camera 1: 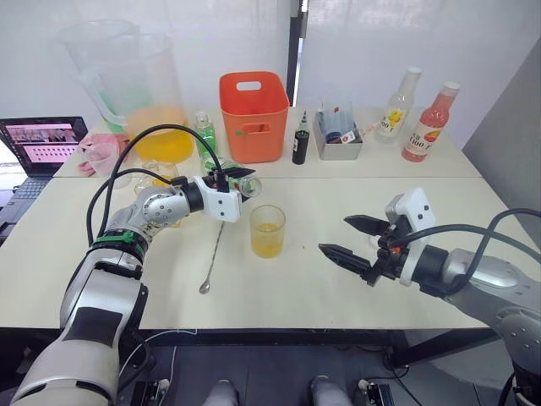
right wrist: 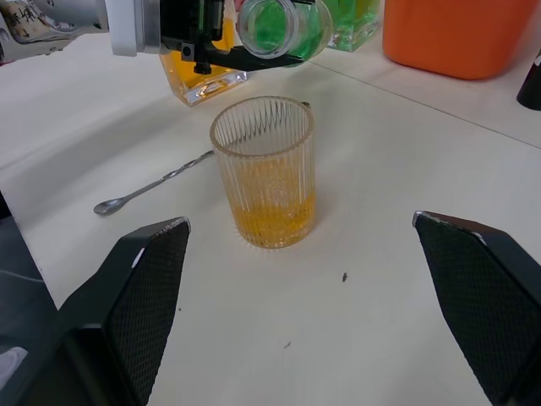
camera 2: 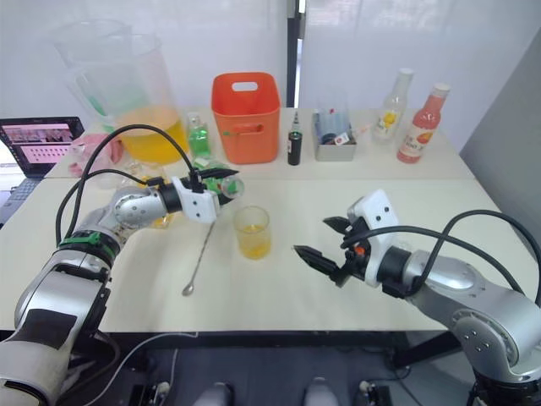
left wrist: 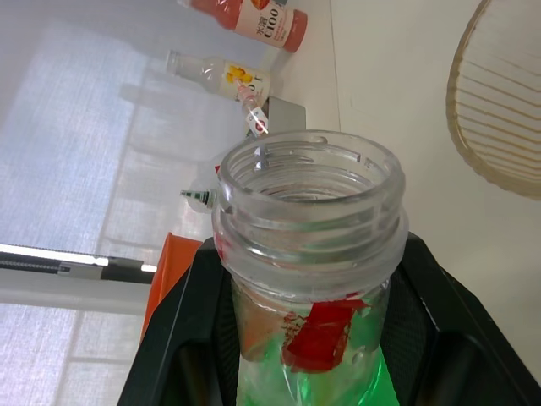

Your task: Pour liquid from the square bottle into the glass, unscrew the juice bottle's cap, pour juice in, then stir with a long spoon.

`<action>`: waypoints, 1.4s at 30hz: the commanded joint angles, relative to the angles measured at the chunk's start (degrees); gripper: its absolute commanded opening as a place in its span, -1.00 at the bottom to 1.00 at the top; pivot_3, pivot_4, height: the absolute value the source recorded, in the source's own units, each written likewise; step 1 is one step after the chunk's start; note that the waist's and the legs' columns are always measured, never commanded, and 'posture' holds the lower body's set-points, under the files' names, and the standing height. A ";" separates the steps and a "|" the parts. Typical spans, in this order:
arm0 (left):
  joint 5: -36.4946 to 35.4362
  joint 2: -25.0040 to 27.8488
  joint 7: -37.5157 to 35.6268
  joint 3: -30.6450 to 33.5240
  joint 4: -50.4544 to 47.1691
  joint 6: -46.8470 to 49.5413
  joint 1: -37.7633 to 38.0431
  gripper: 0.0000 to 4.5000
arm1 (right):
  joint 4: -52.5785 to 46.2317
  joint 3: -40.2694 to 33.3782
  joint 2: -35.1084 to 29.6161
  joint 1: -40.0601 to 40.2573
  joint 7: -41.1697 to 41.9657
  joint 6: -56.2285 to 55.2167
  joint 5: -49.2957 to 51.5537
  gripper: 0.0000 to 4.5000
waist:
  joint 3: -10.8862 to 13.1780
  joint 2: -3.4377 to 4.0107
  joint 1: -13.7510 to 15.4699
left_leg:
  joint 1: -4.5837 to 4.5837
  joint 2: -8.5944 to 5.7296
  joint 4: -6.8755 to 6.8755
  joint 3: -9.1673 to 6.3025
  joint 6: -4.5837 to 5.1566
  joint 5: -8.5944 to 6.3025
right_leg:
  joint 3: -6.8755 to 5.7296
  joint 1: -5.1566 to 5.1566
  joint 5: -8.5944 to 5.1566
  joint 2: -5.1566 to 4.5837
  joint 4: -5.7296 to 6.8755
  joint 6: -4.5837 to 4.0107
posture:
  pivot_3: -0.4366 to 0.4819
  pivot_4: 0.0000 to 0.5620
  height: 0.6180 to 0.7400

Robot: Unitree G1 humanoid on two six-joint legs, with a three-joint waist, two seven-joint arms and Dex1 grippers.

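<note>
Bare table (camera 1: 338, 279) between glass (camera 1: 267, 231) and right gripper (camera 1: 351, 239); long spoon (camera 1: 211, 257) and left gripper (camera 1: 237, 183) crowd its other side.

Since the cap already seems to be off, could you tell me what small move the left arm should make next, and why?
Probably tilt the clear plastic juice bottle of green liquid a little further over the short ribbed glass tumbler. The left gripper holds it nearly horizontal, its uncapped mouth just above and beside the rim, and no green shows yet in the orange liquid. The right gripper waits open nearby.

juice bottle (right wrist: 279, 25) tipped, uncapped — mouth above part-filled glass (camera 1: 268, 230); long spoon (camera 1: 211, 258) flat beside.
</note>
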 commanded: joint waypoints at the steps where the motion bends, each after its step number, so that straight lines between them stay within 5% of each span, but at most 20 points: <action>1: 0.67 0.73 3.61 -0.04 -2.86 -2.50 -1.41 -0.28 | -0.71 -0.89 -0.89 0.06 -0.07 -0.66 -0.37 0.99 | 0.00 0.00 0.00 | 0.00 0.00 0.00 0.00 0.00 0.00 | 0.00 0.00 0.00 0.00 0.00 0.00 | -0.05 -0.47 1.00; 18: 12.09 2.96 16.68 -5.60 -5.89 -3.82 -1.97 -0.28 | 0.40 -1.29 -1.45 0.31 0.51 -1.45 -1.68 0.99 | 0.00 0.00 0.02 | 0.00 -0.01 0.01 0.00 -0.03 0.02 | 0.00 0.00 0.00 0.00 0.02 0.00 | -0.05 -0.47 1.00; 42: 19.54 5.25 28.09 -7.87 -10.11 -2.68 -2.14 -0.28 | 0.42 -1.06 -0.72 0.21 1.31 -1.82 -2.71 0.99 | 0.00 0.00 0.04 | 0.01 -0.01 0.02 -0.01 -0.05 0.03 | 0.01 0.00 0.00 0.00 0.04 0.00 | -0.05 -0.47 1.00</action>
